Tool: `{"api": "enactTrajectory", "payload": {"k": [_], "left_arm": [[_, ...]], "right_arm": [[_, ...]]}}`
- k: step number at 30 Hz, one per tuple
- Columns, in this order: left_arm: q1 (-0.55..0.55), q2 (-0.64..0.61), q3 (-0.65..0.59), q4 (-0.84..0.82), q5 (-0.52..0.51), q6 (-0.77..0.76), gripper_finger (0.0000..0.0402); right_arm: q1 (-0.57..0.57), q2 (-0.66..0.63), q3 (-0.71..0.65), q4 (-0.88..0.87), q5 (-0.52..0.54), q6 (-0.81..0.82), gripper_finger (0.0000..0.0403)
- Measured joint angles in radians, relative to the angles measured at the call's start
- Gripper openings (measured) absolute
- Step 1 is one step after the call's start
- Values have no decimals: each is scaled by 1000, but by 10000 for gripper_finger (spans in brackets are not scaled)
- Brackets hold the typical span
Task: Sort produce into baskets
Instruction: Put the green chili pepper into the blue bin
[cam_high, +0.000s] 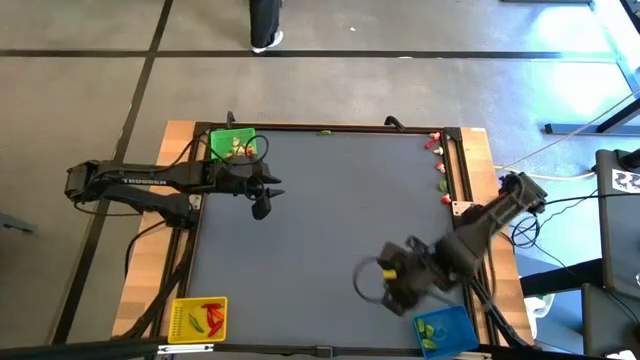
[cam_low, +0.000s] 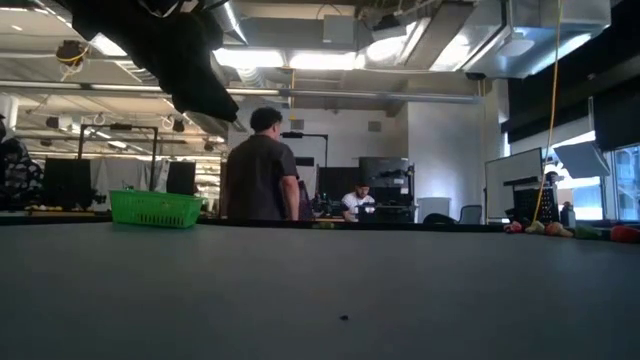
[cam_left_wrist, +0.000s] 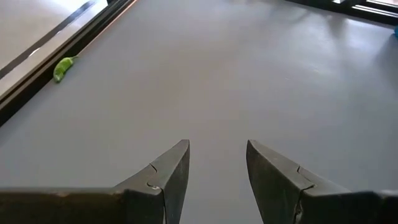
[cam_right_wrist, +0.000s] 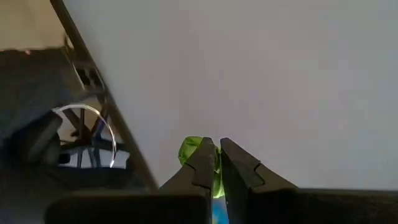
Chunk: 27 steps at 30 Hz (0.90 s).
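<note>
- An open workshop room with desks, monitors and ceiling lights lies beyond the table in the low view; a person stands there with back turned; the table's dark mat fills the middle of the high view, framed by a raised rim.
- Baskets: the green basket sits at the mat's upper left corner with pale pieces inside; the yellow basket at the lower left holds red and green pieces; the blue basket at the lower right holds green pieces.
- Unsorted produce: a row of small pieces lies along the rim at the upper right; one green piece rests against the top rim, seen also in the left wrist view.
- The right pincer is closed narrowly on a green piece, low in the high view just up-left of the blue basket; I judge the step in hand is carrying it to a basket; the next move calls for centring over the chosen basket, then releasing.
- The left pincer stands parted and empty, over the mat just right of the green basket.
- The centre of the mat is bare, giving free passage; the rim beside the blue basket is the edge to mind.
</note>
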Motion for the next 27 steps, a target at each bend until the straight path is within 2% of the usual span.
{"api": "enactTrajectory", "payload": {"k": [9, 13, 17, 20, 23, 27], "left_arm": [[0, 0, 0, 0, 0, -26, 155], [0, 0, 0, -1, 0, -26, 155], [0, 0, 0, -1, 0, -26, 155], [0, 0, 0, -2, 0, -26, 155], [0, 0, 0, -2, -1, -26, 155], [0, 0, 0, -3, -1, -26, 155]], "right_arm": [[251, 38, -143, 33, -83, 408, 14], [327, 60, -195, 97, -137, 503, 14], [378, 91, -238, 152, -241, 568, 14], [411, 102, -269, 207, -263, 601, 14], [429, 110, -309, 219, -271, 652, 14], [439, 110, -353, 244, -346, 682, 14]]}}
